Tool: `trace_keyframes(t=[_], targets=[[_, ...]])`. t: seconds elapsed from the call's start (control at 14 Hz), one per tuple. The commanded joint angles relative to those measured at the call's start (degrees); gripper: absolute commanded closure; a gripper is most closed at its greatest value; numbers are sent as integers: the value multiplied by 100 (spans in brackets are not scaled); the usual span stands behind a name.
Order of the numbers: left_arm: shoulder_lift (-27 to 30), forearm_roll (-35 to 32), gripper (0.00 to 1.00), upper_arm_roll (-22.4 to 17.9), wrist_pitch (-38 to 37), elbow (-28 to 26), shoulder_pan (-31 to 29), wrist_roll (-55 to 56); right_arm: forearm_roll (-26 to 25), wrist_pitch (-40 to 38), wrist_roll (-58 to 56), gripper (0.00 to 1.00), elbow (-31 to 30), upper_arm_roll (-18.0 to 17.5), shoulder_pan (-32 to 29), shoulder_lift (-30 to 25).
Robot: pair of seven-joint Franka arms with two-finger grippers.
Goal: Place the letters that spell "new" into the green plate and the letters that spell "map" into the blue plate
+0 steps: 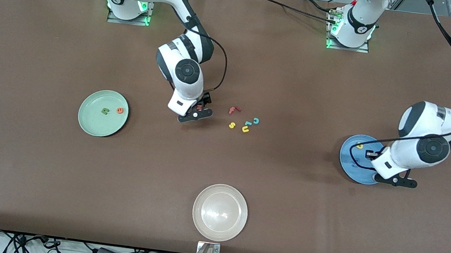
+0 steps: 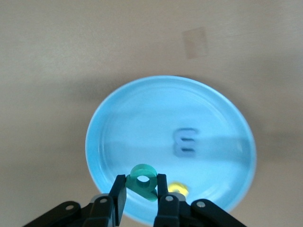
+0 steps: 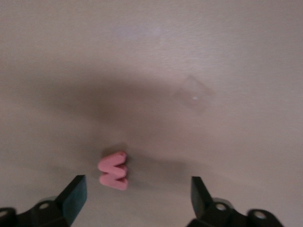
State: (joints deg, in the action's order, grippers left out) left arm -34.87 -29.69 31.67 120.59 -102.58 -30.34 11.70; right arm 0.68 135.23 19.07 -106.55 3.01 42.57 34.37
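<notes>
The green plate [image 1: 91,123] lies toward the right arm's end of the table and holds a green n [image 1: 104,111] and an orange e [image 1: 120,110]. My right gripper [image 3: 137,189] is open, low over the table, with the pink w [image 3: 113,170] lying flat between its fingers [image 3: 73,194], nearer one of them and untouched. The blue plate [image 2: 142,123] holds a blue m [image 2: 184,142] and a yellow a [image 2: 178,189]. My left gripper [image 2: 142,191] hangs over that plate, shut on the teal p [image 2: 144,181].
Loose letters lie mid-table beside the right gripper [image 1: 197,111]: a red f [image 1: 234,110], a teal c [image 1: 256,121], a yellow s [image 1: 232,125] and a yellow u [image 1: 245,129]. A whitish-beige plate [image 1: 220,212] sits near the front edge.
</notes>
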Motion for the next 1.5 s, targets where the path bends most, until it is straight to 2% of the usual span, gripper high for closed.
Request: trace_keyframes(t=[0.0,0.07,0.14,0.29,0.43,0.64,0.79,0.93,1.14,1.29,1.36,1.43], targets=[[-284,-178,75,85,141,45,-95,-141,47,284,159,10,-86,50,129,43],[-284,-178,47,85,141,36,-95,-141,47,311,159,14,-86,50,190,78],[-284,-169,0,85,123,36,-104,-141,47,311,167,16,-86,50,217,96],[-223,-178,0,103,79,62,-139,-185,47,302,167,20,-86,50,235,105],[-39,-169,0,173,70,115,-139,-168,64,302,168,28,-86,50,217,123],[356,-152,0,383,1,124,-130,-168,64,311,159,49,-86,50,208,158],[480,-152,0,673,-690,508,-113,-168,64,311,159,60,-68,50,156,158],[472,-143,0,1059,-1770,1105,-86,-168,64,311,150,73,-42,50,129,158],[481,6,0,1631,-3247,2002,-121,-229,64,285,72,79,-42,68,-116,62],[733,478,0,1554,-3568,2277,-25,-439,55,206,10,79,-59,85,-406,-131],[1057,916,0,1170,-3586,2269,184,-632,55,49,9,80,-68,85,-607,-271],[1383,1486,0,410,-3577,2251,578,-964,55,-309,9,80,-68,94,-888,-438]])
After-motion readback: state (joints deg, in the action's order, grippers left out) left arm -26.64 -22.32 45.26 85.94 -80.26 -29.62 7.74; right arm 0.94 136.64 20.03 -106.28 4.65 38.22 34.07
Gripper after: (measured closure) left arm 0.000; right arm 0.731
